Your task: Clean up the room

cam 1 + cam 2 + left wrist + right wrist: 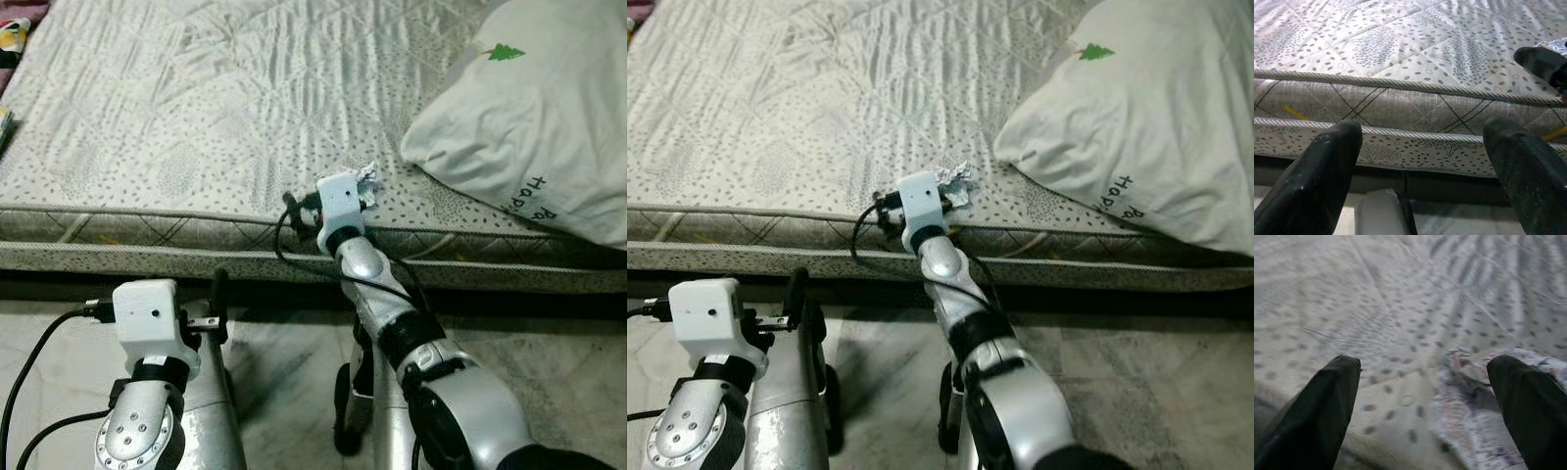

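Right claw [1422, 382] spread wide over crumpled wrapper [1484, 416] at mattress [196, 127] near edge; left claw [1422, 161] apart, low by the bed's side.

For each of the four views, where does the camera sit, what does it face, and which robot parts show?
Left eye view: head camera looking down at the mattress, pillow, both silver arms.
Right eye view: same scene, shifted; the right pincer reaches the crumpled foil wrapper.
Left wrist view: low, facing the mattress side between open black fingers.
Right wrist view: just over the mattress top, fingers open, the wrapper by one finger.
Shared: wrapper and mattress edge.
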